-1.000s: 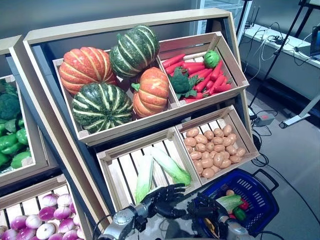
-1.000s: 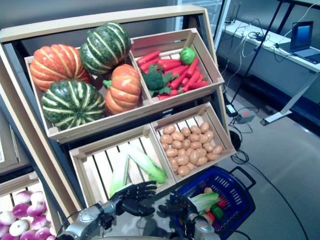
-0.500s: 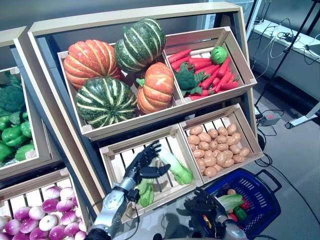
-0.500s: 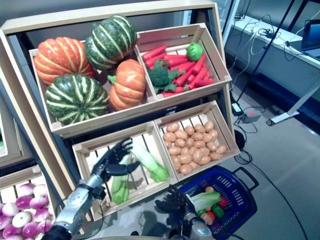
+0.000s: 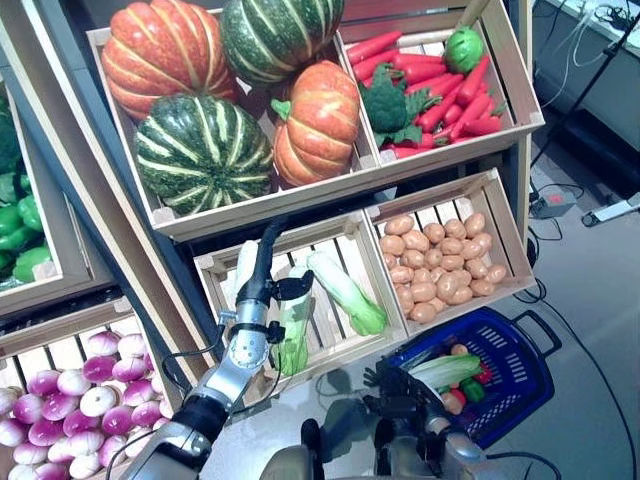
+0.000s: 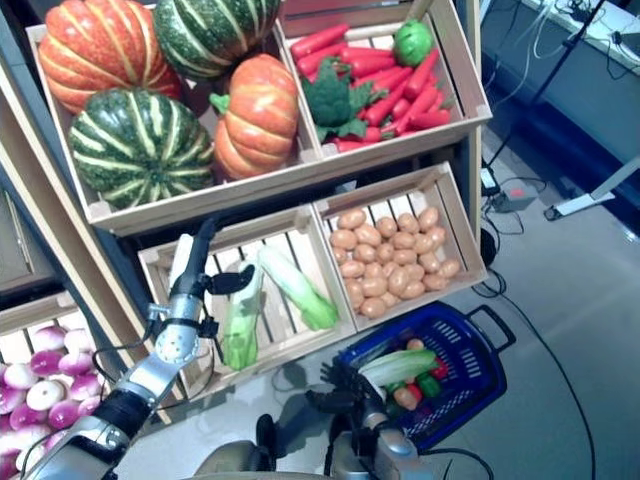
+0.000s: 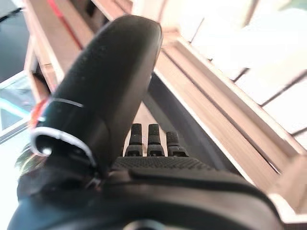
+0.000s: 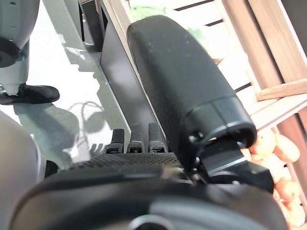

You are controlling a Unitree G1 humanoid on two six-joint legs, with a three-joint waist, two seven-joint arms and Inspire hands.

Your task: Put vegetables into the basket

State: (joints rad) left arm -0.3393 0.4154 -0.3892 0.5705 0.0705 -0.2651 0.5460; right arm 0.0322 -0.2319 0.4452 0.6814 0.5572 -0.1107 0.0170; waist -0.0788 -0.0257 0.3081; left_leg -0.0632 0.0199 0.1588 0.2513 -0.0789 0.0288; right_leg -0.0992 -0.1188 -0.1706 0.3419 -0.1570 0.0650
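Left eye view: the left robot hand (image 5: 262, 272) is stretched flat, fingers straight, above the slatted wooden crate (image 5: 345, 227), thumb beside a long pale-green cabbage (image 5: 291, 322); a second leafy one (image 5: 345, 291) lies just beside. The right robot hand (image 5: 400, 393) is spread open next to the blue plastic mesh basket (image 5: 523, 345), where a cabbage (image 5: 443, 370) and small peppers (image 5: 468, 390) already sit.

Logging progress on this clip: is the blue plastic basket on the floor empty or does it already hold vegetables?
Partly filled. The blue plastic basket holds a pale green leafy vegetable and small red, green and orange pieces beside it.
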